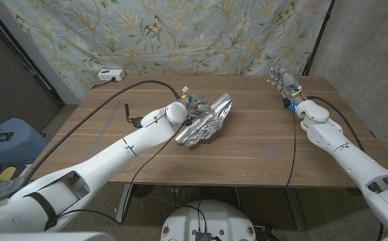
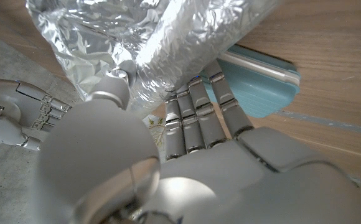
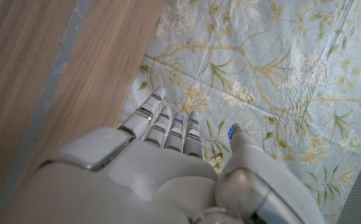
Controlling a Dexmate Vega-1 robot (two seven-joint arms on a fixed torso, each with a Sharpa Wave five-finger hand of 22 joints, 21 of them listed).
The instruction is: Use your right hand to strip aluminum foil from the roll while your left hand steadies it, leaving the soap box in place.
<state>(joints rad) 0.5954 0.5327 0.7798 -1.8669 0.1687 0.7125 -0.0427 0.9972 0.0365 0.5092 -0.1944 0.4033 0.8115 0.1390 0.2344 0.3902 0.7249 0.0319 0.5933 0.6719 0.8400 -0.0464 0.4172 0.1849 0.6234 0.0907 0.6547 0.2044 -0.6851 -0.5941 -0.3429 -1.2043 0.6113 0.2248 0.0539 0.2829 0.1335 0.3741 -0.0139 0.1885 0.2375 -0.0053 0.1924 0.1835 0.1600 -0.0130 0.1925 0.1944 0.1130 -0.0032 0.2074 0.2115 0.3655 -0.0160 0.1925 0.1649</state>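
The aluminum foil roll (image 1: 206,120) lies crumpled and silver in the middle of the table, with a loose sheet (image 2: 87,31) spread from it. My left hand (image 1: 188,111) grips the roll (image 2: 187,43): its fingers (image 2: 196,112) curl around it and the thumb (image 2: 113,87) presses on the foil. A light blue soap box (image 2: 261,84) sits on the wood right beside the roll and those fingers. My right hand (image 1: 282,84) hovers far off near the table's back right, fingers (image 3: 168,124) stretched out and holding nothing.
A white power strip (image 1: 110,75) sits at the table's back left corner. A black cable (image 1: 134,85) runs across the wood toward my left arm. A floral curtain (image 1: 201,33) hangs behind the table, and a blue object (image 1: 3,134) stands on the floor to the left.
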